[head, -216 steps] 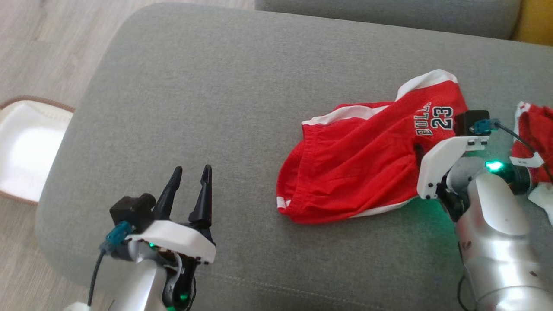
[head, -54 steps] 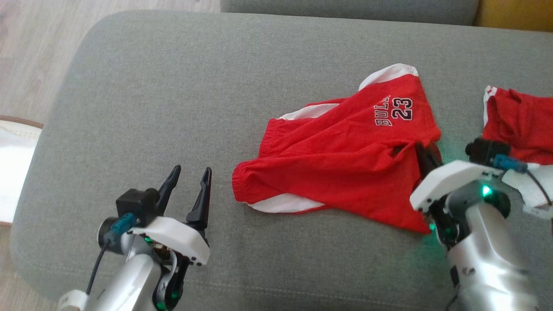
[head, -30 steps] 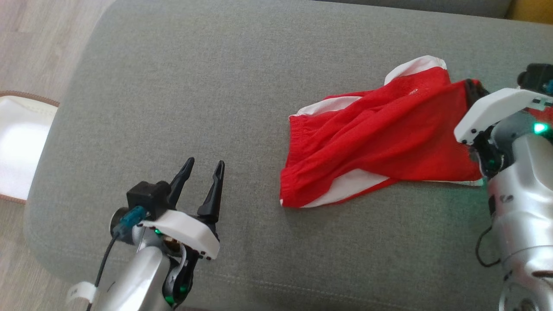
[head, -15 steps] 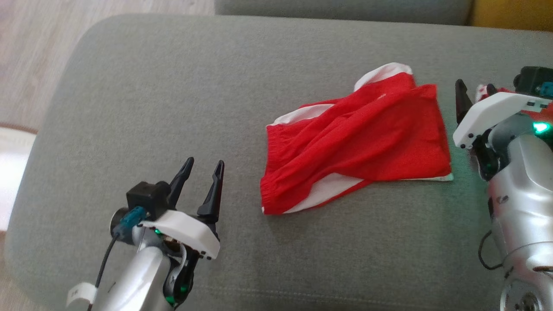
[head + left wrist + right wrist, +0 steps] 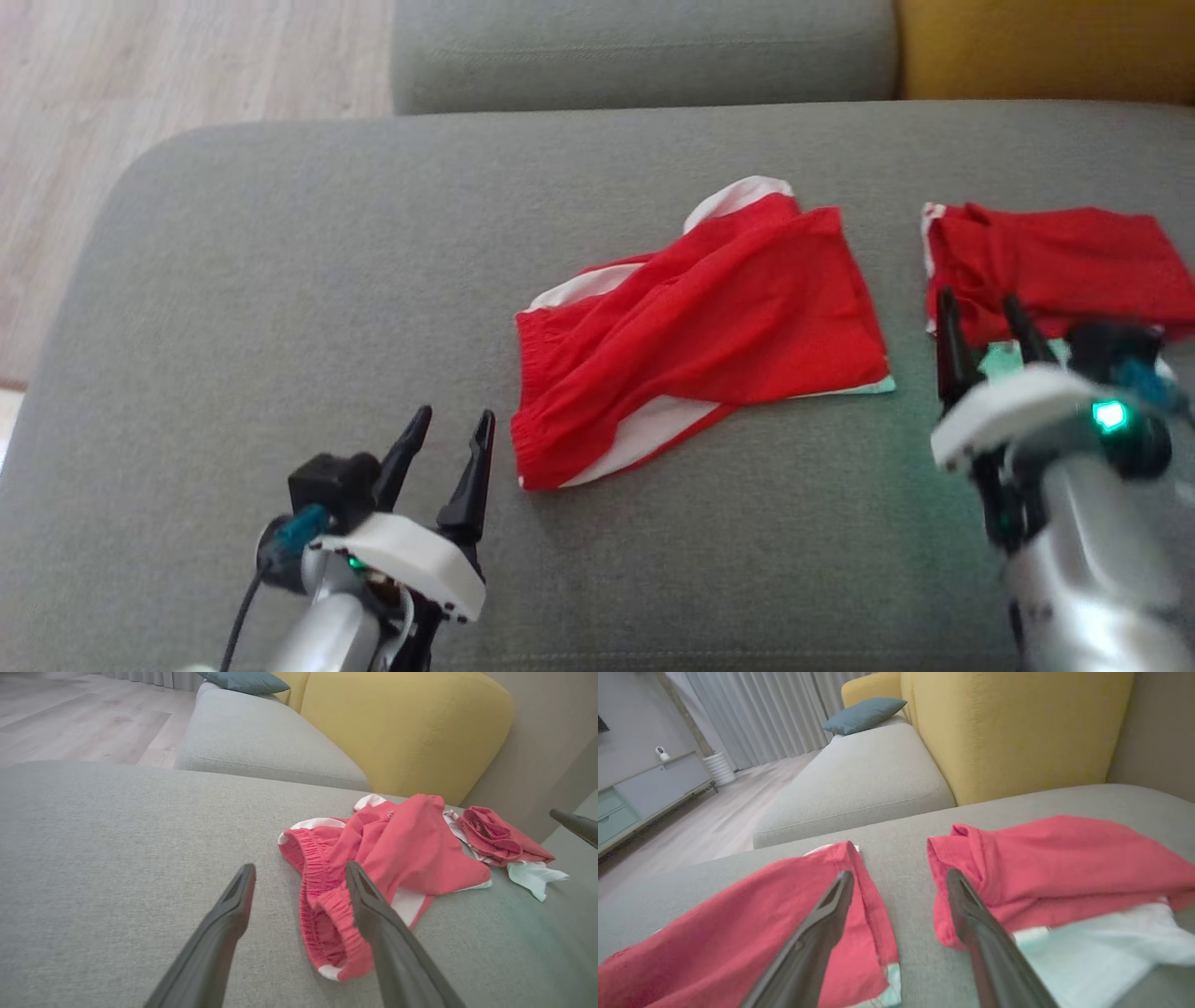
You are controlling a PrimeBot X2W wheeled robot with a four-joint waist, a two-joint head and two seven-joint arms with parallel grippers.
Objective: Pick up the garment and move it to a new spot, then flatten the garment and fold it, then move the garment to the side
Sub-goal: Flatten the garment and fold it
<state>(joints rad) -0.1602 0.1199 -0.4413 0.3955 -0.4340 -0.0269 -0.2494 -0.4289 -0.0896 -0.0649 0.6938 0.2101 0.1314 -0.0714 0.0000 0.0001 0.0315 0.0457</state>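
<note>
Grey sofa cushion [image 5: 280, 280] bears our red shorts [image 5: 700, 327], rumpled and half folded; left gripper [image 5: 455, 415] stands wide and empty just left of them, right gripper [image 5: 977, 299] likewise just right, so we judge both poised for flattening.

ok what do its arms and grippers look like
The left gripper and right gripper match: two long tapered black fingers on a white plate, a black camera with a teal plug, a green light, a silvery forearm. A dark cable trails from the left plug.
</note>
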